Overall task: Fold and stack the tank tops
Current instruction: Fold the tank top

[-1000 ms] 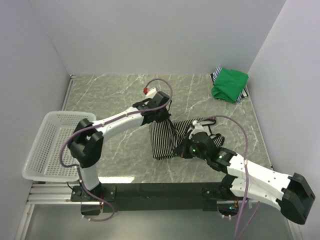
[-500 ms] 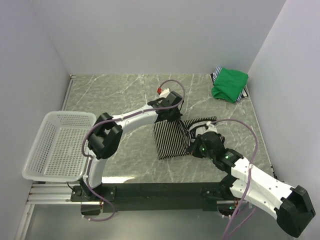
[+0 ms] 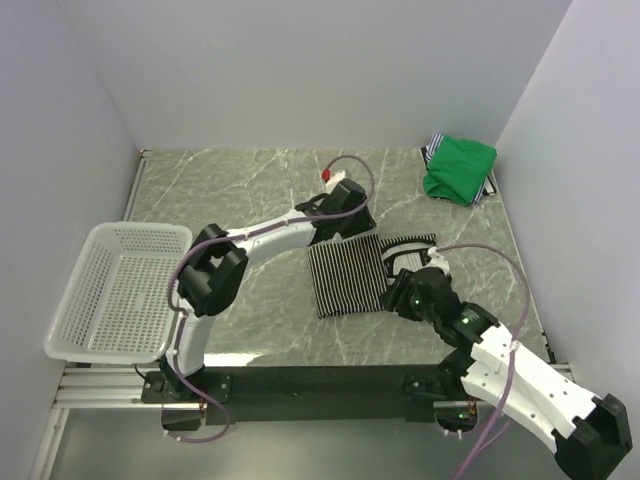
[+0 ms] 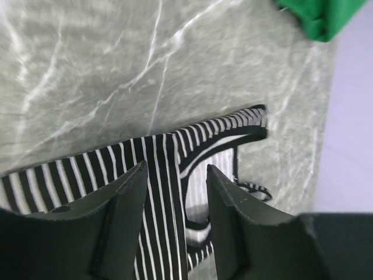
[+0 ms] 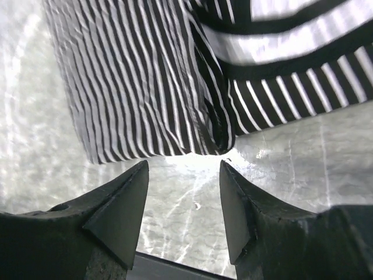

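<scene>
basket (image 3: 110, 290): left edge | striped top (image 3: 345, 277): centre | green top (image 3: 458, 168): far-right corner

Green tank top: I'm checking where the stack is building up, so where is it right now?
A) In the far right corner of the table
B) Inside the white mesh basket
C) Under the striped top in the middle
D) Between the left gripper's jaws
A: in the top view the green tank top lies bunched in the far right corner of the table, well away from the basket and clear of both arms.
</scene>
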Controlling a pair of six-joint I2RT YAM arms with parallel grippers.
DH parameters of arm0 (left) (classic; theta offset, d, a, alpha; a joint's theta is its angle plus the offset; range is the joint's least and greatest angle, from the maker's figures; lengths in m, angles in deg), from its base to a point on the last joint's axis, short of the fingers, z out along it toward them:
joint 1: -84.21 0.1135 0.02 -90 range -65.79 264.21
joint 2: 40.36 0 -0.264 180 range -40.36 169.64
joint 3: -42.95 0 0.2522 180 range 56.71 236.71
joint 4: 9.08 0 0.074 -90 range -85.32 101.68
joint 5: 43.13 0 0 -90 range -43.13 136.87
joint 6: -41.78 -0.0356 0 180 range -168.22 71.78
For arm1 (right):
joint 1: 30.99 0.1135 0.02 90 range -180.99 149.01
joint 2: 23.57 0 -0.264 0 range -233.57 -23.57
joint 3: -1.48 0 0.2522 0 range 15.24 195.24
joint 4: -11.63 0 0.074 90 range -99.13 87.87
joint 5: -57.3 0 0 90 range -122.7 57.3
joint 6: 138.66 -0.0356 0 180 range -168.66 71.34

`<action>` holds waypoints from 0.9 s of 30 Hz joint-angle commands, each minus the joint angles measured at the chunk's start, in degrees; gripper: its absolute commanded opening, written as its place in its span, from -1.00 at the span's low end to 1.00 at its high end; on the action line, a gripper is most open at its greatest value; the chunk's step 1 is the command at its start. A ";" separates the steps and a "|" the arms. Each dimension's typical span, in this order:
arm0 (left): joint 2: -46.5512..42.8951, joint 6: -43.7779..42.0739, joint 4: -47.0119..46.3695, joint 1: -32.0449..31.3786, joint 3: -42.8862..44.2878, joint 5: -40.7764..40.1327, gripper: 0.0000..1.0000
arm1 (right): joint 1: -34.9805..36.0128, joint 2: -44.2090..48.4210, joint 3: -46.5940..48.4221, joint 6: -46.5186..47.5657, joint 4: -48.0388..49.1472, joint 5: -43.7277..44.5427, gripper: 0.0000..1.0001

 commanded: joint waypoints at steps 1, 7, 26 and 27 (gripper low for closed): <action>-10.55 -4.53 -3.16 1.99 -0.70 -0.31 0.02 | -0.20 3.47 5.81 0.92 -5.17 4.66 0.18; -23.74 -1.90 -3.41 8.93 -18.96 -0.41 -0.17 | 6.55 -2.75 9.67 1.98 -2.28 6.14 0.12; -17.17 -8.92 -22.13 18.52 -34.81 23.67 -0.10 | 31.62 -51.98 38.15 4.00 -2.18 22.06 0.04; -16.29 -9.36 -22.13 18.52 -34.37 24.89 -0.10 | 31.62 -52.86 38.42 4.26 -2.27 22.32 0.06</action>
